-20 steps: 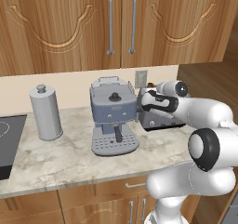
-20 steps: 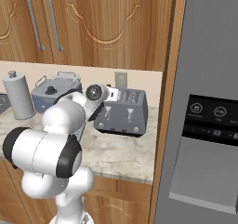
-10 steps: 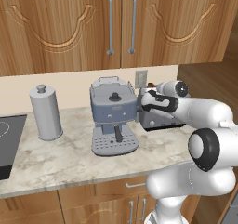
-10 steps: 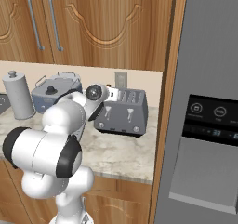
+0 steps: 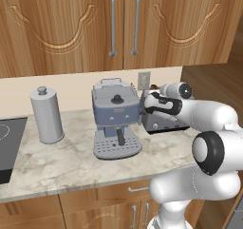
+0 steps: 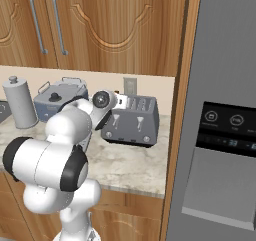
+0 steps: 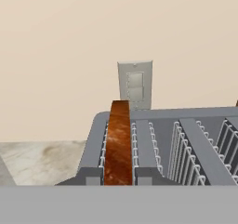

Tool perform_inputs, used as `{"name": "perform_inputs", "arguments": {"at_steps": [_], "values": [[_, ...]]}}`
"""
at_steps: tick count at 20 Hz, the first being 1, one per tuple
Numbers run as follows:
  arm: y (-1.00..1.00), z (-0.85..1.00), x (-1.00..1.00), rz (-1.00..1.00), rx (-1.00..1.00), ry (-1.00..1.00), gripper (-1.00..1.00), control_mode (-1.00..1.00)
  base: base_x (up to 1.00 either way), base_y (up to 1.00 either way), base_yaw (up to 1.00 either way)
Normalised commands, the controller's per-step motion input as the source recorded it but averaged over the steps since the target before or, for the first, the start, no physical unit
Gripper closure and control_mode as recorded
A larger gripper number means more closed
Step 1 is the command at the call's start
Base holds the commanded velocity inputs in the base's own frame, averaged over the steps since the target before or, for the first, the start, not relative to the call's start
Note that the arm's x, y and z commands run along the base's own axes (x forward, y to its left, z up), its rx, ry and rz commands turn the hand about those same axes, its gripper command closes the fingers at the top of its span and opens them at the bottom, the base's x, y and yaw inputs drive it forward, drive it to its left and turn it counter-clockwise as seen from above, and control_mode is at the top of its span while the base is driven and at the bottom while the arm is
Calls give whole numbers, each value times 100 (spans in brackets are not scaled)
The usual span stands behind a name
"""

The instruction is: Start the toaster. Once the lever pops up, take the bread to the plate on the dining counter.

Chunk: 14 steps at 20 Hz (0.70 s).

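The toaster [image 6: 134, 119] is a dark-grey and silver box on the wall counter, next to the espresso machine. Seen from the hand, its wire-lined slots [image 7: 186, 144] run away from me, and the bread [image 7: 119, 139], a brown slice seen edge-on, stands in the leftmost slot. My gripper [image 7: 118, 175] is at the near end of that slot, with a fingertip pressed on each side of the slice, shut on it. From the base, the hand [image 5: 163, 105] hangs over the toaster's [image 5: 166, 123] left end.
A blue-grey espresso machine [image 5: 116, 116] stands just left of the hand. Farther left are a steel canister [image 5: 46, 115] and a black cooktop [image 5: 7, 149]. A wall outlet [image 7: 135, 84] sits behind the toaster. Wooden cabinets hang overhead and a grey fridge [image 6: 225, 135] walls off the right.
The arm, toaster and cameras keep their places. The jaws have closed on the slice within the last second.
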Motion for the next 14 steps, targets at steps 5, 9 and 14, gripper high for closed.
{"name": "perform_inputs", "arguments": {"at_steps": [5, 9, 14], "values": [[0, 0, 0, 0, 0, 0, 100, -100, 0, 0, 0], [0, 0, 0, 0, 0, 0, 100, -100, 0, 0, 0], [0, 0, 0, 0, 0, 0, 100, -100, 0, 0, 0]]}}
